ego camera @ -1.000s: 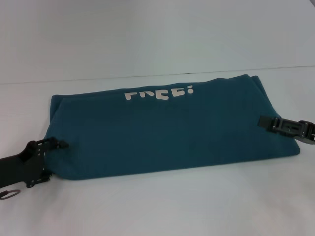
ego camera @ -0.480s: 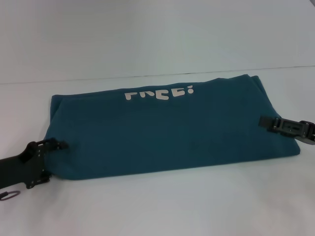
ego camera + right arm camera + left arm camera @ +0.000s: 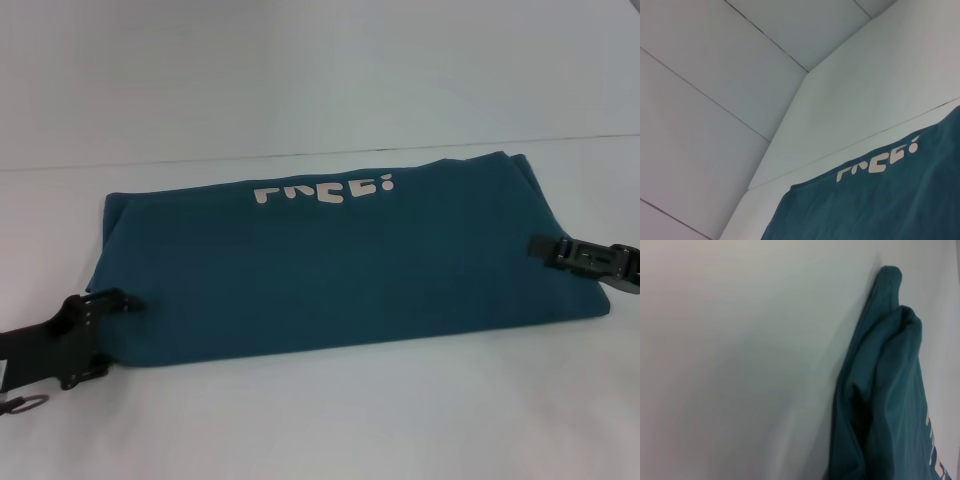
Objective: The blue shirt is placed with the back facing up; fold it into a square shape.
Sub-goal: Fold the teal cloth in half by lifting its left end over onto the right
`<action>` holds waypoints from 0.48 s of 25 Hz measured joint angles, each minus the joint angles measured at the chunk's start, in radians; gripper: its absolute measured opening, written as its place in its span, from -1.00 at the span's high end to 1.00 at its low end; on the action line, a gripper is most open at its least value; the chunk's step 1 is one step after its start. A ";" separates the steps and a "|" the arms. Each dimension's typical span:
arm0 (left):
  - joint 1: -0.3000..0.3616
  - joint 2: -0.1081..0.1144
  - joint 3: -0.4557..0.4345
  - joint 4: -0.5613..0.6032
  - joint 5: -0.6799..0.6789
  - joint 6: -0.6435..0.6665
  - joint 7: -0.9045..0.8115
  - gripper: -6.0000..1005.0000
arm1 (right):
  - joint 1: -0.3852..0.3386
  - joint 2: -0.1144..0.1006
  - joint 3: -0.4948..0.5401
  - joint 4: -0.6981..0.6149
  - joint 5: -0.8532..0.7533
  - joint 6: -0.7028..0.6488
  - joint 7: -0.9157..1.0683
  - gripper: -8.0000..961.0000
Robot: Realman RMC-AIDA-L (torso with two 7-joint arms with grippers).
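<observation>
1. At 8 o'clock, nearest: left gripper [image 3: 128,300], low on the white desk [image 3: 330,420], tips pressed at the near-left corner of the blue shirt [image 3: 340,270]. Fingers are open at the cloth edge there.
2. In the middle of the desk: blue shirt, folded to a long band lying from 9 to 3 o'clock, flat, with doubled layers bunched at the left end in the left wrist view [image 3: 885,390].
3. At 3 o'clock: right gripper [image 3: 535,246], reaching in from the right edge, fingers open over the shirt's right border.
4. Toward 12 o'clock: cream lettering [image 3: 322,190] along the far edge of the shirt, seen upside down; also visible in the right wrist view [image 3: 877,162].
5. Farthest: pale wall [image 3: 320,70] behind the desk.
</observation>
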 joint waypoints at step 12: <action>-0.013 -0.006 -0.005 0.013 0.002 0.002 0.002 -0.34 | -0.006 -0.002 0.013 0.000 0.000 -0.008 0.000 -0.74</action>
